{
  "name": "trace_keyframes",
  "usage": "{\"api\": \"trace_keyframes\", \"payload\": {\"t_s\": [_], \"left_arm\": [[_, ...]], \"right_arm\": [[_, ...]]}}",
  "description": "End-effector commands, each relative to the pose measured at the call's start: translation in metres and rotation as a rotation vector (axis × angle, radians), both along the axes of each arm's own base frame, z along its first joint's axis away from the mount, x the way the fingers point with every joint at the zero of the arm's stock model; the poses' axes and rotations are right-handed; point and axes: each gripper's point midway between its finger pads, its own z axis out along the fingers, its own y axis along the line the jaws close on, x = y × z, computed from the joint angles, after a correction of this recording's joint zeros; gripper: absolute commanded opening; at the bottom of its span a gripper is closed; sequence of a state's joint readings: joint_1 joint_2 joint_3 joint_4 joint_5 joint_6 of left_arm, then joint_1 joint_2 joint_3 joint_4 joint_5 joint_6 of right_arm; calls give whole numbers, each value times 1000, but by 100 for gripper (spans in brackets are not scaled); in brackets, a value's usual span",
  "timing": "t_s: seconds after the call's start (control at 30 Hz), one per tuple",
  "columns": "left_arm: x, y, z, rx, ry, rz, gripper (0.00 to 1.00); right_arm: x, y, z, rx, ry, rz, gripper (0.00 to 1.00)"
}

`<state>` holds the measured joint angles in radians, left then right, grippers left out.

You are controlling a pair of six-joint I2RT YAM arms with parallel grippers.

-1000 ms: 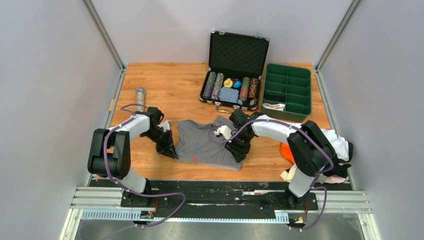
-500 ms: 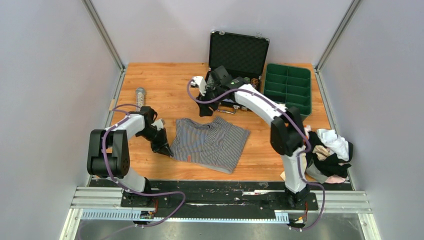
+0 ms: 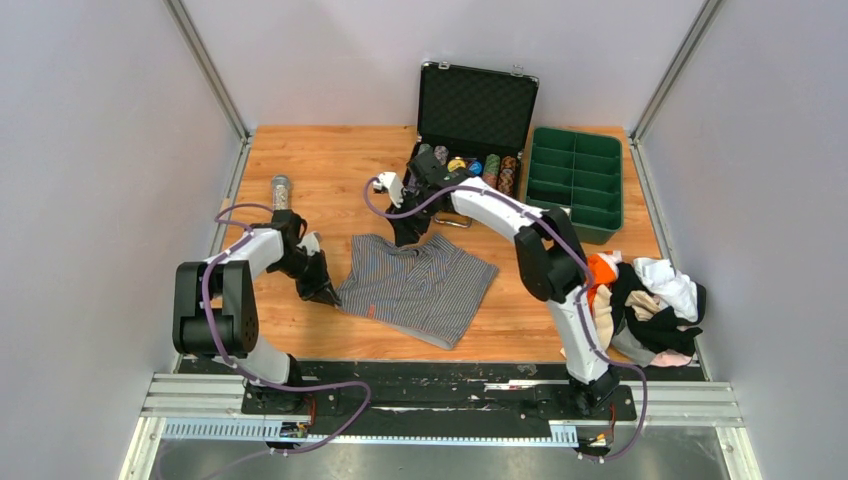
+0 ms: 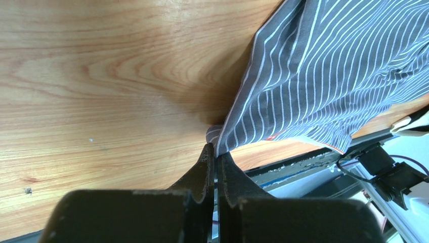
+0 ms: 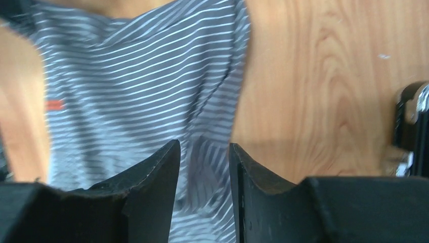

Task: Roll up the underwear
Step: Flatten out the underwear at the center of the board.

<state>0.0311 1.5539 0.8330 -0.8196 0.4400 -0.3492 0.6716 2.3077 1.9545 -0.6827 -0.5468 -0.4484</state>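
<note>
The grey-and-white pinstriped underwear (image 3: pixel 418 288) lies spread flat on the wooden table (image 3: pixel 330 165), a little crumpled. My left gripper (image 3: pixel 322 293) is at its left near corner, shut on that corner of cloth (image 4: pixel 324 66); in the left wrist view the gripper (image 4: pixel 216 149) pinches the hem between its tips. My right gripper (image 3: pixel 405 236) hovers over the underwear's far edge. In the right wrist view its jaws (image 5: pixel 205 146) stand apart, with striped cloth (image 5: pixel 141 76) blurred beneath the gap. More underwear, orange, black, white and pink, is heaped in a pile (image 3: pixel 652 300) at the right.
An open black case of poker chips (image 3: pixel 470 130) stands just behind the right gripper, its metal corner (image 5: pixel 411 126) near the right finger. A green compartment tray (image 3: pixel 575 180) sits at the back right. A small cylinder (image 3: pixel 281 190) lies at the far left.
The right arm swung from the underwear's near right side to its far edge by the case, its jaws changing width. The left gripper pulled its corner leftward, and the cloth shifted and turned.
</note>
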Motion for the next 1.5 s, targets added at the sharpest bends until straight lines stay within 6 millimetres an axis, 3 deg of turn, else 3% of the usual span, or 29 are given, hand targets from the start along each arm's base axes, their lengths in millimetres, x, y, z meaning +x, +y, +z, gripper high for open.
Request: {"api": "trace_keyframes", "payload": {"t_s": [0.0, 0.17, 0.3, 0.5, 0.67, 0.77, 0.9, 0.97, 1.13, 1.3, 1.37, 1.4, 1.47], "left_arm": [[11, 4, 9, 7, -85, -8, 0], [11, 4, 8, 5, -84, -8, 0], [11, 4, 8, 7, -82, -9, 0], [12, 5, 8, 13, -82, -11, 0], [12, 5, 8, 14, -86, -11, 0], [13, 6, 9, 17, -91, -9, 0], [13, 7, 10, 20, -97, -9, 0], [13, 7, 10, 22, -97, -9, 0], [13, 9, 10, 34, -98, -10, 0], [14, 14, 13, 70, -103, 5, 0], [14, 15, 17, 77, -106, 10, 6], [14, 16, 19, 83, -105, 12, 24], [18, 22, 25, 98, -112, 15, 46]], "right_arm": [[-36, -2, 72, 156, -37, 117, 41], [-64, -10, 52, 144, 60, 151, 35], [-65, -12, 31, 108, 101, 145, 28], [-60, -9, 22, 92, 110, 133, 24], [-32, -14, 5, 14, 62, 46, 22], [0, -21, -8, -35, 23, -56, 19], [52, -39, -10, -73, -95, -186, 19], [65, -45, -14, -99, -138, -206, 19], [69, -56, -13, -123, -161, -231, 19], [59, -60, 20, -85, -180, -239, 20], [48, -60, 36, -51, -173, -221, 24], [42, -60, 42, -42, -165, -217, 26], [27, -68, 52, -44, -134, -210, 32]]}}
